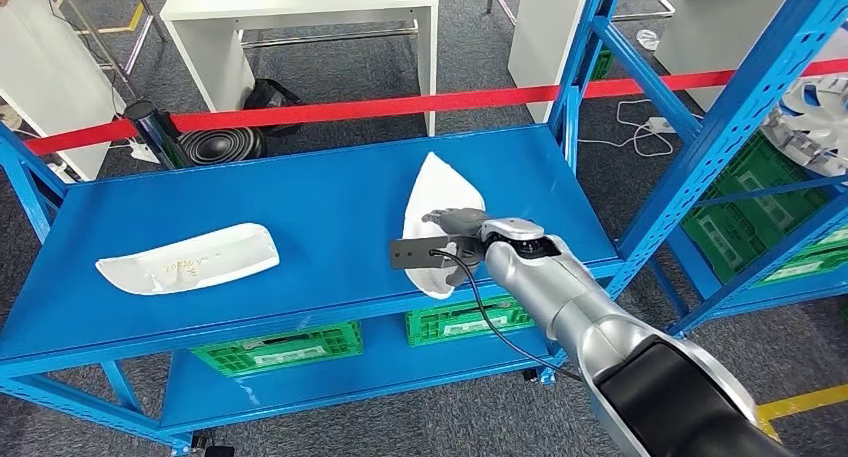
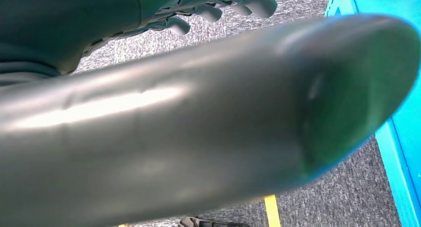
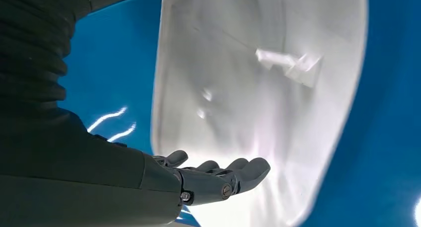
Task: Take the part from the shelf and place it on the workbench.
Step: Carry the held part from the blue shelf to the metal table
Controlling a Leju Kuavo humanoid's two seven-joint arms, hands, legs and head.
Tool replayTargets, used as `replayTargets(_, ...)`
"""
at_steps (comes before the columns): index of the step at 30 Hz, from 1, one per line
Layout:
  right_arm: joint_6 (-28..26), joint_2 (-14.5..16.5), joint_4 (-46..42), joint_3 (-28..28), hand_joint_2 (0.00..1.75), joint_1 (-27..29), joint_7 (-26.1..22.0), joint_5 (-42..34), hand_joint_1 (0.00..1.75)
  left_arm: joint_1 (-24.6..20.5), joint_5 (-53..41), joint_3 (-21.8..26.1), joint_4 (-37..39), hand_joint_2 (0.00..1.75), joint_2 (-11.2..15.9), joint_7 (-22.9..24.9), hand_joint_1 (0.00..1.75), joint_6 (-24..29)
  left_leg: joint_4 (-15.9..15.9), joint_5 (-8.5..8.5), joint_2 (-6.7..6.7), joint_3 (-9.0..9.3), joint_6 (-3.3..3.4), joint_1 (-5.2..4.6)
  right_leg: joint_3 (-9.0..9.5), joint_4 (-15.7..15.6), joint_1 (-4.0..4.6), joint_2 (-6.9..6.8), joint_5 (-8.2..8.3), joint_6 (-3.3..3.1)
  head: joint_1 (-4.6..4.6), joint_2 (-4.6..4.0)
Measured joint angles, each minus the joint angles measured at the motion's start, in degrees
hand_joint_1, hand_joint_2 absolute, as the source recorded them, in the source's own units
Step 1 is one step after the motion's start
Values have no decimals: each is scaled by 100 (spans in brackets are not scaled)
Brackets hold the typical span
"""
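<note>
So two white parts can be seen on the top deck of the blue shelf (image 1: 320, 192). The one being worked on is the white part (image 1: 440, 202) toward the right side of the deck, near the front edge. It's a smooth, glossy white shell, wide and rounded at the near end and tapered to a point at the far end, with a raised rim so it looks a bit dished. In the right wrist view the white part (image 3: 258, 103) is shown close up: a pale curved surface with a small raised clip-like tab moulded into it and a couple of little specks.

The right hand (image 1: 455, 235) is laid over the near end of that part. Its fingers (image 3: 233, 173) are seen stretched out nearly straight and slightly apart, right at the part's edge; nothing is clasped by them, though whether the part is actually touched can't be told.

The left hand (image 2: 218, 6) is seen with its fingers loosely bent over grey carpet, nothing held.

A second white part (image 1: 190, 260), long and tray-like, is lying well apart on the left side of the deck. Green crates (image 1: 280, 349) are stored on the level below.
</note>
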Motion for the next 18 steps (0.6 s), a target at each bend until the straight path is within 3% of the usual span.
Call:
replayTargets(7,-294,-96,49,353,175,-3,500,476,0,-4,-19,-31,9,0,-32,26,0,27,-1,0,1,2,0,0,2,0,0,0,-1,-1,0,0)
replayTargets(12,-469,-124,52,555,175,-3,571,560,6,-4,-44,-33,15,0,-37,25,0,32,-2,0,1,8,0,1,7,0,0,0,-3,-2,0,0)
replayTargets(13,-484,-130,52,579,175,-3,577,560,40,-3,-52,-33,16,0,-38,26,0,32,-2,0,1,9,0,2,8,0,0,0,-3,-2,0,0)
replayTargets(16,-513,-144,55,631,175,4,608,560,164,-4,-59,-33,16,0,-41,31,0,32,-2,0,1,13,0,2,12,0,0,0,-3,-2,0,0)
replayTargets(18,-530,-149,56,645,175,18,618,561,175,-3,-59,-33,16,0,-43,34,0,32,-2,0,1,14,0,2,12,0,0,0,-3,-2,0,0)
